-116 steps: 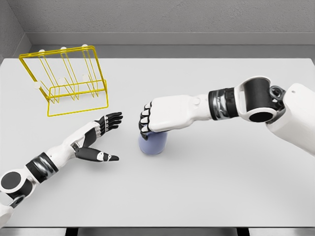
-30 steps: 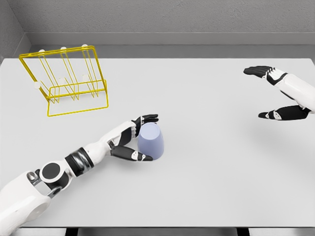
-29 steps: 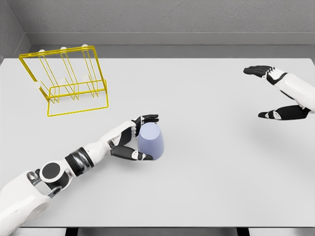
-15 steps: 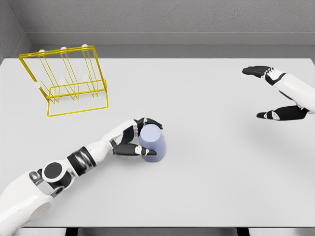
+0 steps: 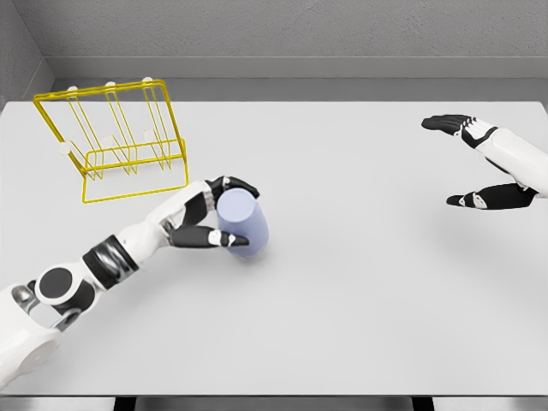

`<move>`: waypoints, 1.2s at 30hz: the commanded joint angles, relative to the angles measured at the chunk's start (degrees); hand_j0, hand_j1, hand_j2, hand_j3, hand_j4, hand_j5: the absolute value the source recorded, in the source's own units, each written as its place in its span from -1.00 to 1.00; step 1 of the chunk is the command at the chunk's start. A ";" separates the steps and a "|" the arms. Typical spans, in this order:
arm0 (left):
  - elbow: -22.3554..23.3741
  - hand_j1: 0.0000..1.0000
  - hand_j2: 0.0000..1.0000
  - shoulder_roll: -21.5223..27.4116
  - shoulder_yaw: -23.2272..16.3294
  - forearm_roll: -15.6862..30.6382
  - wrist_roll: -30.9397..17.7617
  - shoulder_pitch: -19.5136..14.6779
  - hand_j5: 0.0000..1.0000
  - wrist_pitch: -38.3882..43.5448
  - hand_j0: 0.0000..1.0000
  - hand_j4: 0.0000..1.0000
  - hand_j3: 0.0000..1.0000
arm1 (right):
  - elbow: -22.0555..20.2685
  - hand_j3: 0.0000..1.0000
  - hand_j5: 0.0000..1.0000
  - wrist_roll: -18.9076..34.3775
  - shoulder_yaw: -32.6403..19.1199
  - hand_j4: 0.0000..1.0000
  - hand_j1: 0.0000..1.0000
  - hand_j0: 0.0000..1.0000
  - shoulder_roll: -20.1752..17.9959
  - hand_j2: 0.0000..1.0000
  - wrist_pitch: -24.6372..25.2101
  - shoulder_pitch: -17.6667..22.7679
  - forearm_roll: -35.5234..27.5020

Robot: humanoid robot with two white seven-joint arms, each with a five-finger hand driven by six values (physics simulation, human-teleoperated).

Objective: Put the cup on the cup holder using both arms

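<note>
Cup (image 5: 241, 224): gripped by the left hand (image 5: 204, 224), now lifted and carried nearer the yellow rack (image 5: 111, 141) than half a second ago; transfer is underway. Right hand (image 5: 479, 163) hangs open, well apart.

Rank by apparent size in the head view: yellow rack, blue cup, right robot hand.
1. Yellow rack, clearly largest.
2. Right robot hand, spread open.
3. Blue cup, held by the left robot hand.
The last two look close; differing camera distance leaves their order unsure.

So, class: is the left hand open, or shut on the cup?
Shut on the cup: the left hand has its fingers wrapped around its side.
</note>
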 commanded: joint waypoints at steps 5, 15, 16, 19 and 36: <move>-1.77 0.20 0.20 2.96 2.05 0.72 0.01 0.09 0.20 -0.97 0.20 0.20 0.20 | 0.00 1.00 1.00 -0.03 0.00 1.00 1.00 1.00 -0.06 1.00 0.16 0.00 -0.46; -2.74 0.20 0.20 5.77 6.10 0.81 0.01 0.35 0.20 -2.11 0.20 0.20 0.20 | 0.00 1.00 1.00 -0.03 0.00 1.00 1.00 1.00 -0.06 1.00 0.16 0.00 -0.46; -2.74 0.21 0.21 6.47 6.53 1.07 0.01 0.35 0.21 -2.11 0.21 0.21 0.21 | 0.00 1.00 1.00 -0.03 0.00 1.00 1.00 1.00 -0.06 1.00 0.16 0.00 -0.46; -2.74 0.21 0.21 7.44 7.85 1.78 0.01 0.35 0.21 -2.28 0.21 0.21 0.21 | 0.00 1.00 1.00 -0.03 0.00 1.00 1.00 1.00 -0.06 1.00 0.16 0.00 -0.46; -2.56 0.21 0.21 10.96 12.51 4.50 0.01 0.26 0.21 -4.66 0.21 0.21 0.21 | 0.00 1.00 1.00 -0.03 0.00 1.00 1.00 1.00 -0.06 1.00 0.16 -0.09 -0.46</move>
